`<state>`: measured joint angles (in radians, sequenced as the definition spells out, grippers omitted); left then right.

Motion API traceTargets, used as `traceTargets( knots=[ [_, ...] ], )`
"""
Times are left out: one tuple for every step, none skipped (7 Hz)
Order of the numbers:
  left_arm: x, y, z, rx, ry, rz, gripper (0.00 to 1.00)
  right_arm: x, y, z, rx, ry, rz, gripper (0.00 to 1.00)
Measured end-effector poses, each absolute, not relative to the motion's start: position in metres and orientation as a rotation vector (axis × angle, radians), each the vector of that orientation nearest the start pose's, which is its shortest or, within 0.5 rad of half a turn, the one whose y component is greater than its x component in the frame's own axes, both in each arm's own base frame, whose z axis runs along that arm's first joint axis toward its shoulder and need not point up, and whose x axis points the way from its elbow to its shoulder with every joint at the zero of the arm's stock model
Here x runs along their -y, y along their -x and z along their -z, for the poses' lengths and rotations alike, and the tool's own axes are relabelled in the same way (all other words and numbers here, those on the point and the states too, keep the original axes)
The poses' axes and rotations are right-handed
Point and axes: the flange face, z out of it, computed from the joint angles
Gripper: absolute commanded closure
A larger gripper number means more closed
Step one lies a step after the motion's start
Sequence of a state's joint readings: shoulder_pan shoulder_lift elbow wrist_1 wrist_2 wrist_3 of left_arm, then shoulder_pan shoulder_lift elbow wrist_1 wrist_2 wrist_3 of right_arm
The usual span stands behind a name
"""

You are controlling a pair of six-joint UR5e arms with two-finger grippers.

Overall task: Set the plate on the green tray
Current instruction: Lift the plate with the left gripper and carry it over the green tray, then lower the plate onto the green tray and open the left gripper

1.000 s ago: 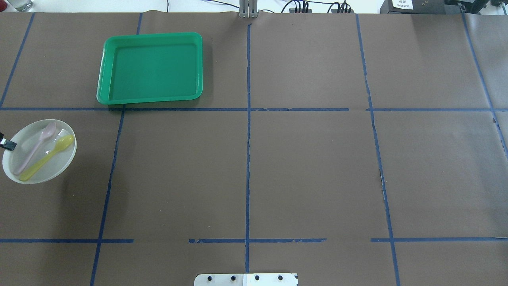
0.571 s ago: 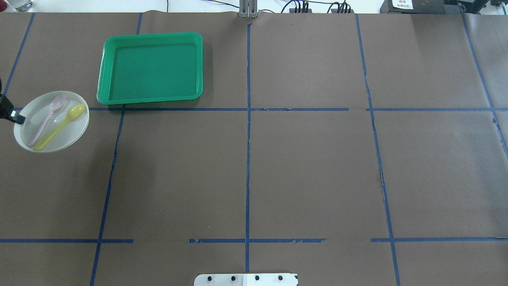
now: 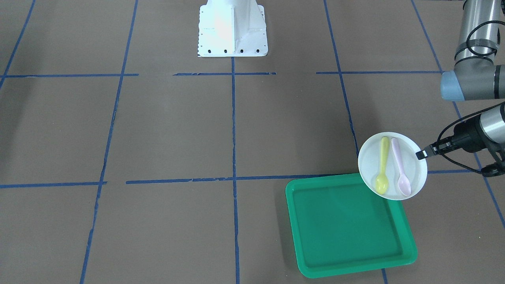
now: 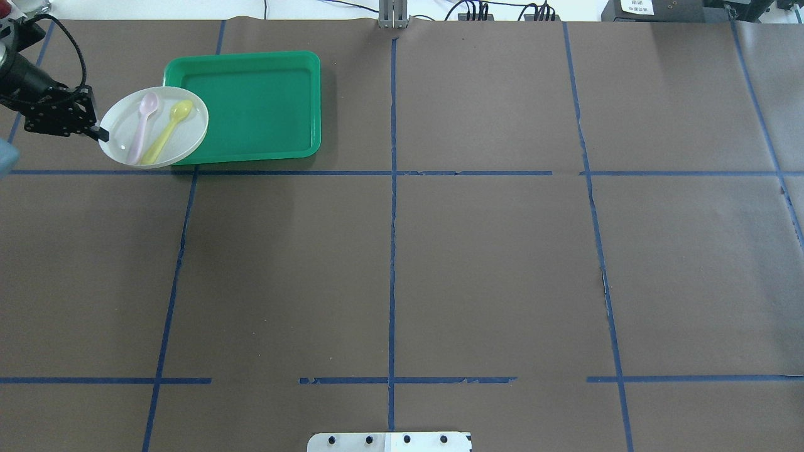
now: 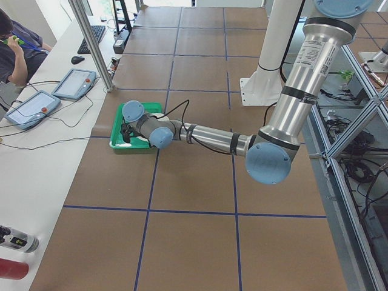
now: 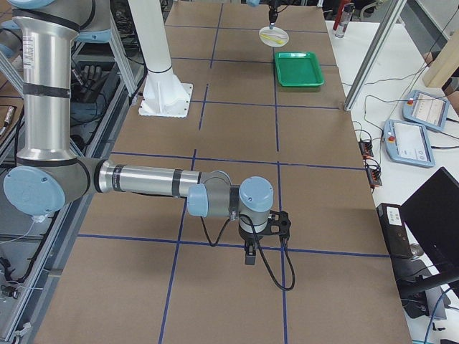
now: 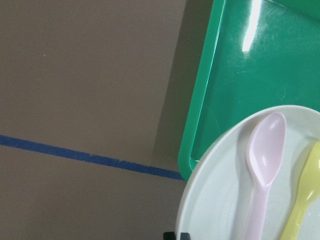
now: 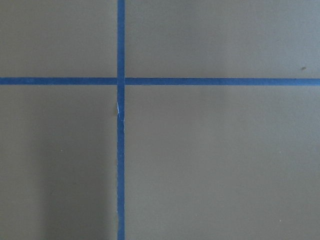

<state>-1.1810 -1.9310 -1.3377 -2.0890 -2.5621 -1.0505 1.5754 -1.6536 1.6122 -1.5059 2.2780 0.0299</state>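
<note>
My left gripper pinches the plate by its rim. The plate overlaps only the near-left corner of the green tray, so the tray's centre lies to my right. The right gripper is above the table; I cannot tell whether it stands open or closed.

Plate, pinched at left rim by left gripper, is carried farther and rightward; near-left corner of green tray is now overlapped. Pink spoon and yellow spoon are carried along on it. More of gripper body is brought into overhead view.

White sticker, upper right of the overhead view: dark print, too small to read.
Pendant screens, right edge of the right-side view: blurred, nothing legible.
Readable text: none.
</note>
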Motion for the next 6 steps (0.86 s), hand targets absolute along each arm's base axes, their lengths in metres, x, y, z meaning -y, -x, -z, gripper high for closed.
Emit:
traceTargets(
  knots=[
    [0.630,-0.227,-0.490,-1.116,0.180,0.331,1.00,0.458,-0.071,-0.676,0.707,-0.014,-0.025,0.00],
    [0.641,-0.254,-0.481,-1.113,0.157,0.409,1.00,0.458,-0.071,-0.676,0.707,-0.014,-0.025,0.00],
    [0.650,-0.278,-0.475,-1.117,0.143,0.477,1.00,0.458,-0.071,-0.676,0.707,-0.014,-0.025,0.00],
    [0.659,-0.293,-0.474,-1.120,0.137,0.544,1.00,0.458,-0.071,-0.676,0.707,-0.013,-0.025,0.00],
    [0.668,-0.306,-0.473,-1.124,0.144,0.615,1.00,0.458,-0.071,-0.676,0.707,-0.013,-0.025,0.00],
    [0.671,-0.317,-0.474,-1.130,0.154,0.659,1.00,0.458,-0.071,-0.676,0.707,-0.013,-0.025,0.00]
  ],
)
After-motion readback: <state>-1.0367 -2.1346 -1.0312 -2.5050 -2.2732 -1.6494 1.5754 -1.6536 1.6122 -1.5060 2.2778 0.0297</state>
